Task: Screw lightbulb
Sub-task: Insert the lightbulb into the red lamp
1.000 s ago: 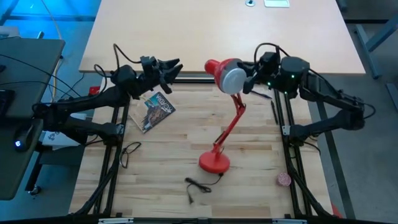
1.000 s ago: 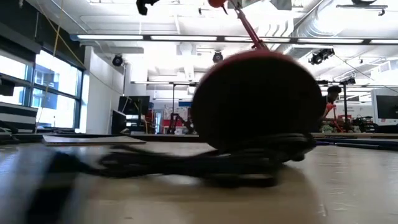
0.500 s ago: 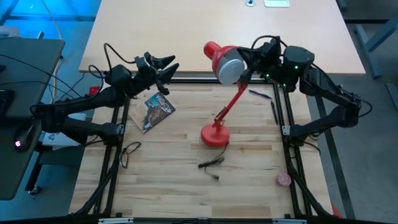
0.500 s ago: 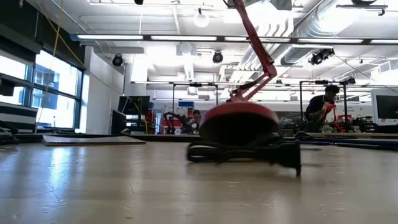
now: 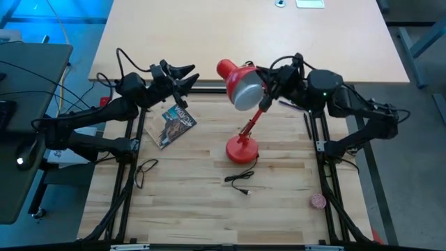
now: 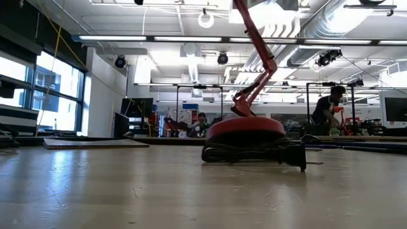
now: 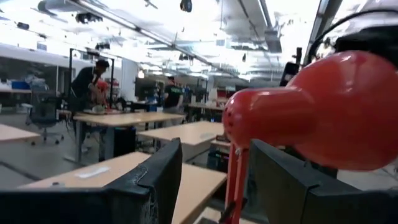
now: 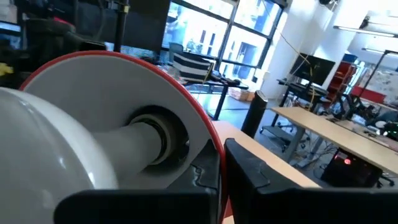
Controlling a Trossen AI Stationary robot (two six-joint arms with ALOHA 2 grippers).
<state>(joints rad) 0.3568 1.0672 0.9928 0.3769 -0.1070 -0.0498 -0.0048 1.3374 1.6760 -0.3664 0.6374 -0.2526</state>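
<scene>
A red desk lamp stands mid-table on its round base (image 5: 242,149) (image 6: 245,130), and its jointed arm rises to the shade (image 5: 235,84) near the far edge. The white lightbulb (image 8: 50,149) sits with its neck in the socket inside the shade (image 8: 112,81). My right gripper (image 5: 266,82) (image 8: 219,165) is shut at the shade's right side. My left gripper (image 5: 187,75) (image 7: 211,186) hangs open to the left of the shade, level with its red back (image 7: 348,112) and apart from it. My right gripper pinches the shade's red rim (image 8: 214,152) between its two fingers, one inside the shade and one outside. The fingers come about level from the table's right side. The shade is held high over the table, while the lamp's base rests on the wood.
A booklet (image 5: 174,122) lies left of the lamp, with a small cable loop (image 5: 143,171) nearer the front. The lamp's black cord (image 5: 240,178) trails in front of the base. Pens (image 5: 306,125) lie at the right rail, a small round thing (image 5: 318,202) near the front right.
My right gripper has gone toward the table's left and a little up, rolling as it went, with the shade. The whole lamp followed: its base has swung toward the far edge and come down flat on the table, dragging the cord, and the shade now sits farther left.
</scene>
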